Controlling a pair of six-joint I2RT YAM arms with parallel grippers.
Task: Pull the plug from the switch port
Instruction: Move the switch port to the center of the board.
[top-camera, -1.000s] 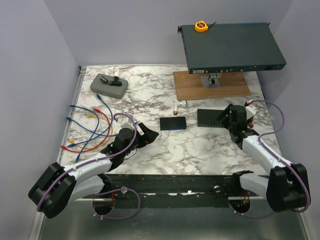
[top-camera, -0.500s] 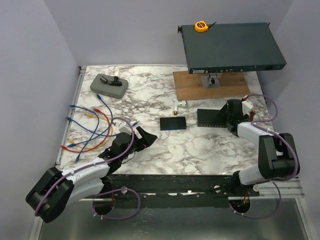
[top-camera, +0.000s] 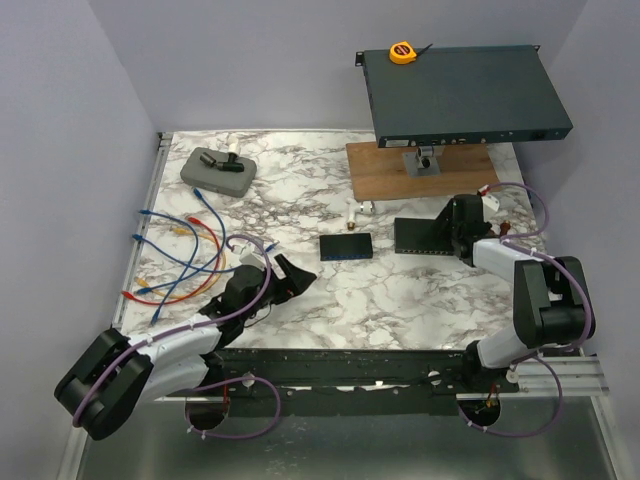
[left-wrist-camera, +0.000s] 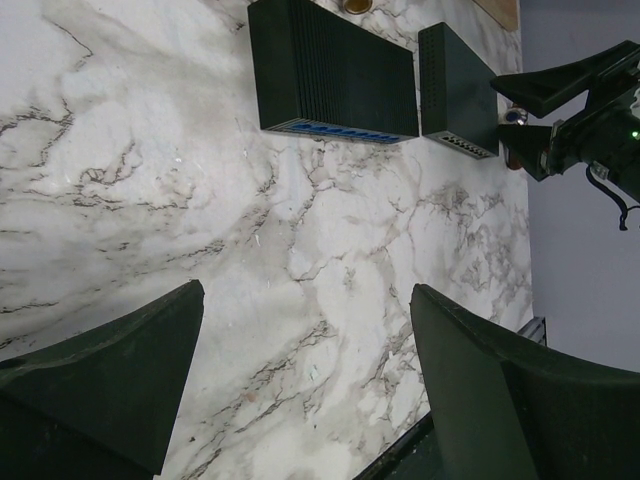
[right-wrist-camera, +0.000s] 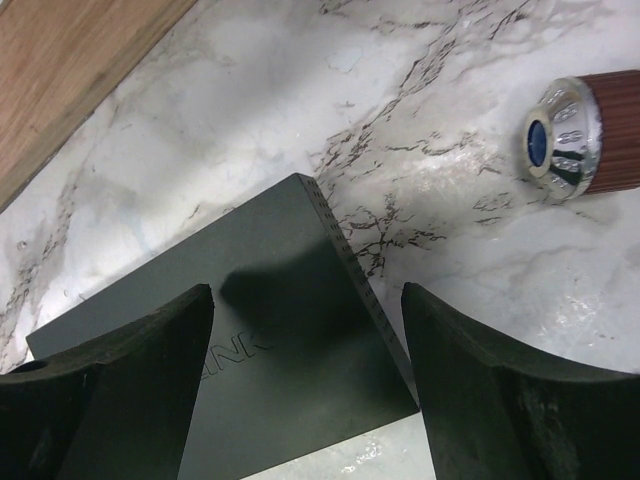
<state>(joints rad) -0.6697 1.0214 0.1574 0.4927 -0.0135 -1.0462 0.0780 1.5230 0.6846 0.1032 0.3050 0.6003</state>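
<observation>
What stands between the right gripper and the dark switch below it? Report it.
Nothing visible does. In the right wrist view the right gripper hangs open just above the dark switch, fingers straddling its corner. The metal-capped cylinder lies aside on the marble, clear of the path. No plug can be made out.

Pale lilac walls enclose a white marble-patterned table under even light

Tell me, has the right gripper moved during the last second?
Yes. In the top view the right gripper shifted slightly up, toward the wooden board, and now sits over the right-hand switch.
</observation>
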